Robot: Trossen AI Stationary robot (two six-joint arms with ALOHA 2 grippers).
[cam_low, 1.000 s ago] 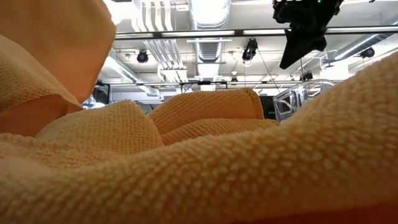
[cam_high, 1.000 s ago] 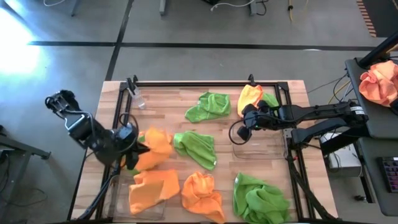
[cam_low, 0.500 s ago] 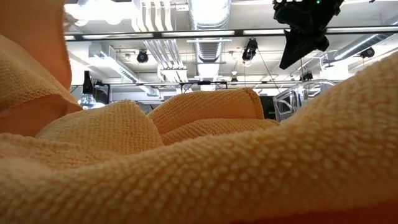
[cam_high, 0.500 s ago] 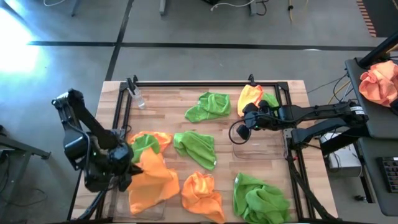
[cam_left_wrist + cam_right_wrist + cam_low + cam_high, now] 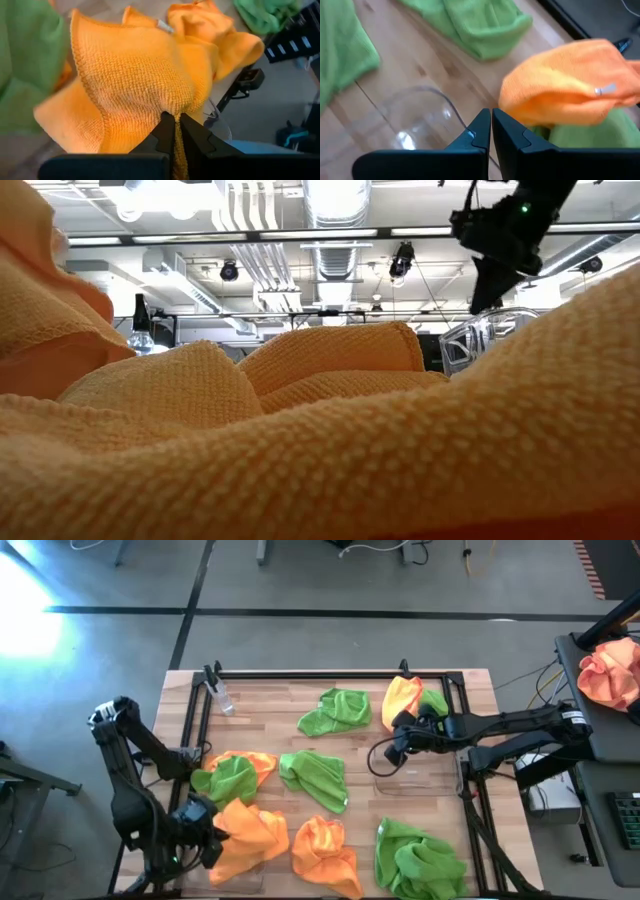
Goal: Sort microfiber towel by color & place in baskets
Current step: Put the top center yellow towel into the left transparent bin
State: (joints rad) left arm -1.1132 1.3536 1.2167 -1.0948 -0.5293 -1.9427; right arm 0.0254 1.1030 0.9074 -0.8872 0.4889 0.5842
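High view: the left pincer [image 5: 205, 838], closed on an orange towel [image 5: 245, 830], has moved from the middle of the surface's left side to the near left corner within the last second, carrying the towel with it. The towel now hangs over the left basket [image 5: 190, 865], above the orange cloth already lying there; in the left wrist view the fingers [image 5: 167, 131] pinch a gathered fold of it. Lifting it away has uncovered a green towel [image 5: 228, 778] resting on another orange towel [image 5: 258, 762]. The right pincer [image 5: 400, 738], closed and empty, has stayed above the far rim of the right basket [image 5: 420, 778], beside an orange towel [image 5: 401, 695] and a green one. Judgement: the carry is nearly complete, and release into the left basket is the step still outstanding. Several green and orange towels remain loose on the surface [image 5: 270, 705].
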